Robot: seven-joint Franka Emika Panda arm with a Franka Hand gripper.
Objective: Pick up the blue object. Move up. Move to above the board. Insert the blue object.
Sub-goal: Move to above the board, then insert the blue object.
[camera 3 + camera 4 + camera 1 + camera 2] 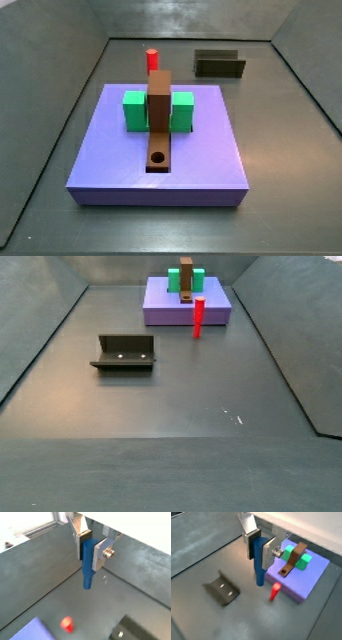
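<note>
end effector (261,547) gripping blue object (258,562), board (292,559) nearby

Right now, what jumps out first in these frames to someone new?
In both wrist views the gripper is shut on the blue object, which hangs upright clear above the grey floor. The large purple slab stands out next, carrying the green blocks and the brown board, hole at its near end in a side view. The red peg stands upright beside the slab, the dark fixture apart on the floor.
</note>
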